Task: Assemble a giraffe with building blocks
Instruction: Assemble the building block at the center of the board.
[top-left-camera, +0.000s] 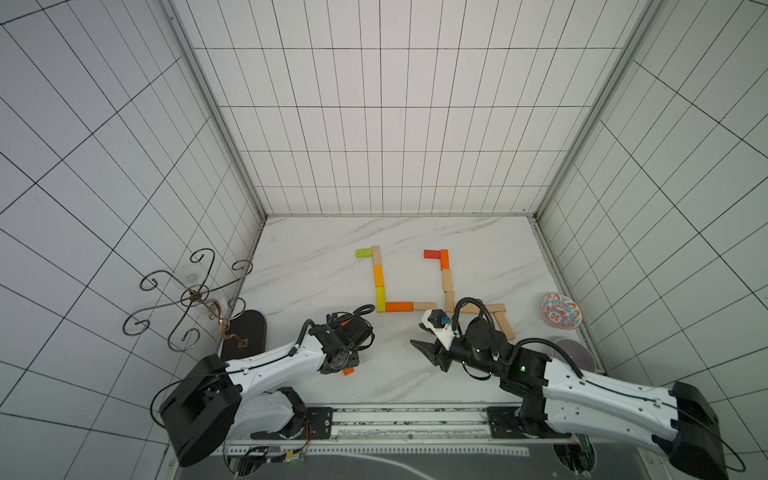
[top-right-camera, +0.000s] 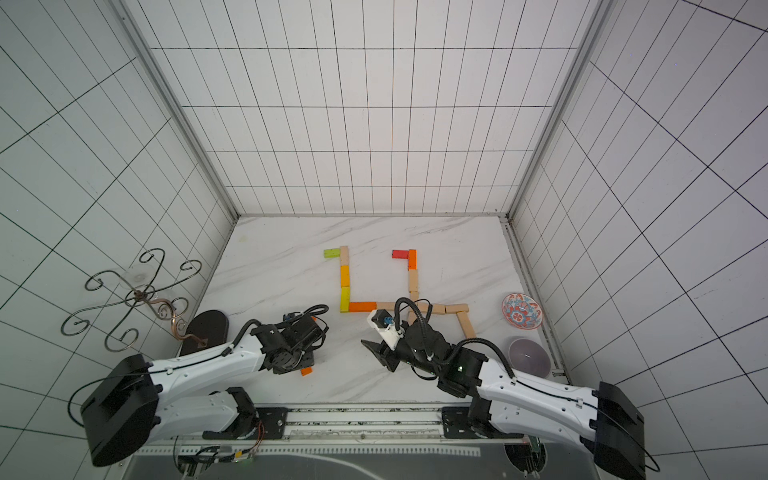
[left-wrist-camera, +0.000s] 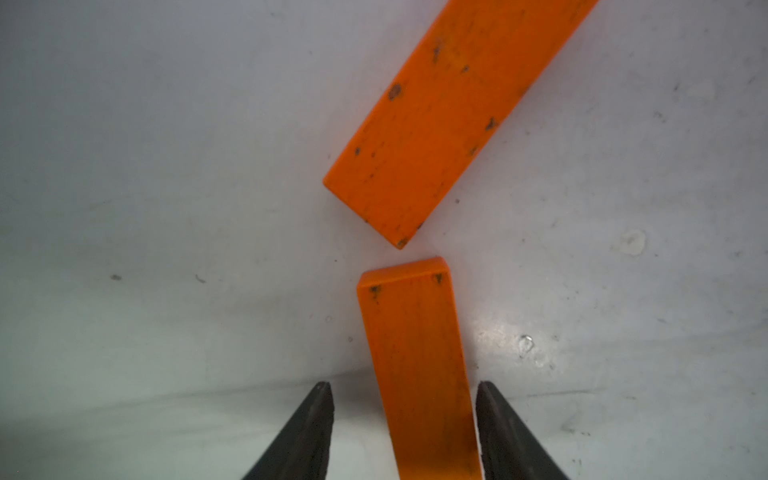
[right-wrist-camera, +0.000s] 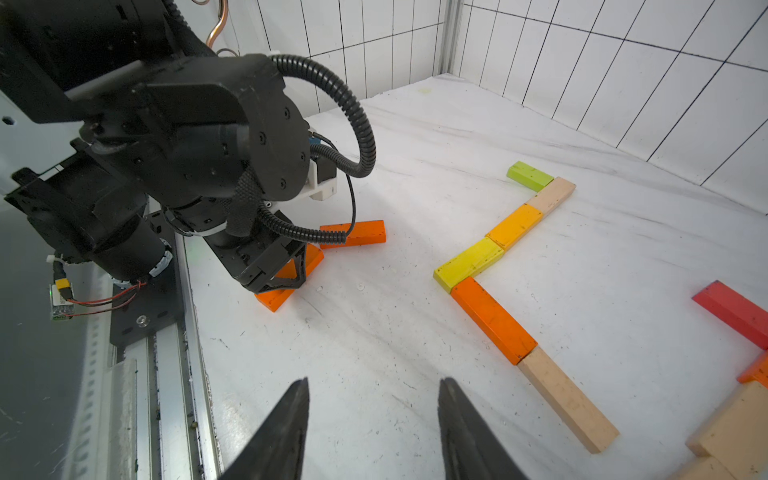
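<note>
Down at the front-left of the table (top-left-camera: 316, 257), your left gripper (left-wrist-camera: 404, 383) sits low over an orange block (left-wrist-camera: 415, 365). Its jaws are apart and straddle it. One finger (left-wrist-camera: 494, 428) is right up against the block's side. The other finger (left-wrist-camera: 311, 432) has a sliver of table showing next to the block, so it's not clamped.

Room-wise, you've got the front rail (top-left-camera: 407, 409) close behind the block's near end, which is all that pokes out from under the wrist in both top views. The left wall edge and the stand (top-left-camera: 245, 332) sit off the arm's outer side. Between the two arms there's a broad bare patch of marble running up to the block chain (top-left-camera: 399, 306). Your right gripper (right-wrist-camera: 375, 380) hangs over that patch, jaws apart with nothing between them. The right side is tighter: a patterned bowl (top-left-camera: 561, 311) and a grey bowl (top-left-camera: 575, 353) sit by the right wall edge.

The block lies flat, with its long axis running straight out along the fingers, roughly front-to-back on the table. Its far end points at a second block (left-wrist-camera: 449, 116), also orange and flat. That one's nearest corner comes close to the block's end, with a small gap between them. Its long axis is skewed off at an angle to the block.
</note>
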